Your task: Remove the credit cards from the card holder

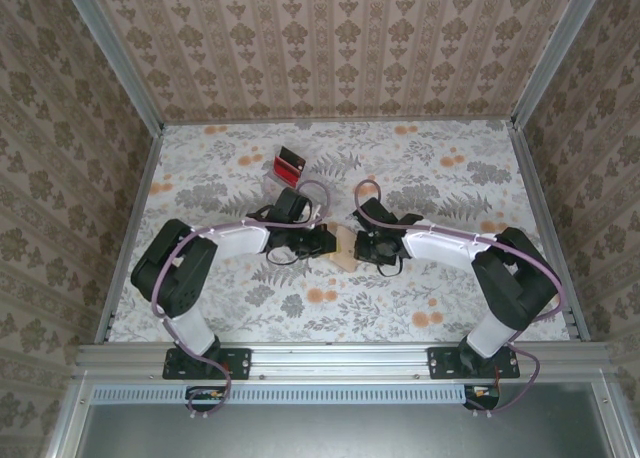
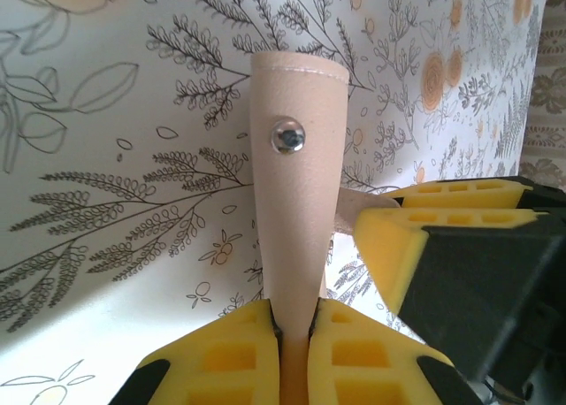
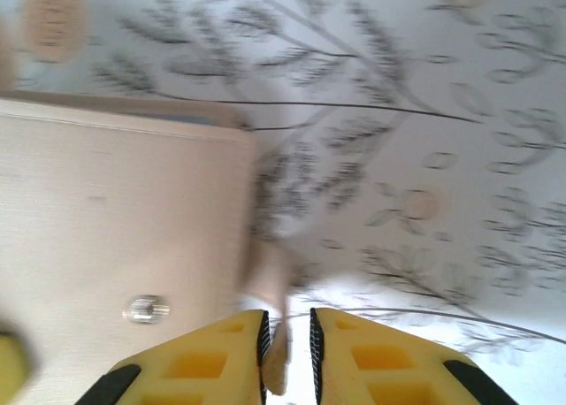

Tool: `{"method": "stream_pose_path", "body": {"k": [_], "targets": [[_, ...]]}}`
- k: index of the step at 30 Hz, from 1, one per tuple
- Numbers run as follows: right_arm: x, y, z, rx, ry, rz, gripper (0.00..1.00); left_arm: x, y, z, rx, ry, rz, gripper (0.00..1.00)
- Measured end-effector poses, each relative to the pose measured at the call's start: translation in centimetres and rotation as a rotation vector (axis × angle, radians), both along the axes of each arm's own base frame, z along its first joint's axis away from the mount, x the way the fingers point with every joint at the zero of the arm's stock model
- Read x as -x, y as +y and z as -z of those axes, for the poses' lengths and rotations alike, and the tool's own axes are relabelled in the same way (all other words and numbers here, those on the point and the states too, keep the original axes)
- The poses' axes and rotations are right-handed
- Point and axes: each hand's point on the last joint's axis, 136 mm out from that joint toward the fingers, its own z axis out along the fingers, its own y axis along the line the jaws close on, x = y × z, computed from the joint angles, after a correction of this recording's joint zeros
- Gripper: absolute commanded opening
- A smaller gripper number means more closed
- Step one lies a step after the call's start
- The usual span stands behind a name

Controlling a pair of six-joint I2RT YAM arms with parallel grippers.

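The wallet [image 1: 345, 248] stands on edge mid-table [image 1: 420, 178] between both arms — no writing readable, only a metal snap [image 2: 288, 137]. Left gripper [image 2: 294, 321] jaws clamp its tan cover; right gripper [image 3: 287, 330] jaws are around a tan flap, part open.

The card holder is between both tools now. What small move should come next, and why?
Probably the right tool should pull gently away from the left tool to fold the card holder open. The left tool is shut on one tan flap, and the right tool's yellow pads are part open around another tan edge. No cards show yet, so the pockets likely need exposing first.
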Motion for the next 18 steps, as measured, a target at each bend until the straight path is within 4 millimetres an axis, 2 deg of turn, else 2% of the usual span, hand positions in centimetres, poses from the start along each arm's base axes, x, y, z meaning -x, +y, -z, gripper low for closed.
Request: {"method": "stream_pose_path", "body": {"k": [4,8,14,18], "targets": [[0.4,-1.2,0.3,0.055,0.012,0.015,0.24,-0.1,0.1,0.0,-0.006,-0.007,-0.006,0.00],[0.1,-0.8,0.2,0.034,0.002,0.013,0.30,-0.2,0.1,0.1,-0.007,-0.007,-0.007,0.00],[-0.7,0.7,-0.4,-0.044,-0.023,0.000,0.24,-0.2,0.1,0.1,-0.011,-0.009,-0.009,0.17],[-1.0,1.1,-0.6,-0.059,-0.035,-0.004,0.22,0.0,0.4,0.4,-0.028,0.000,-0.012,0.35]]}}
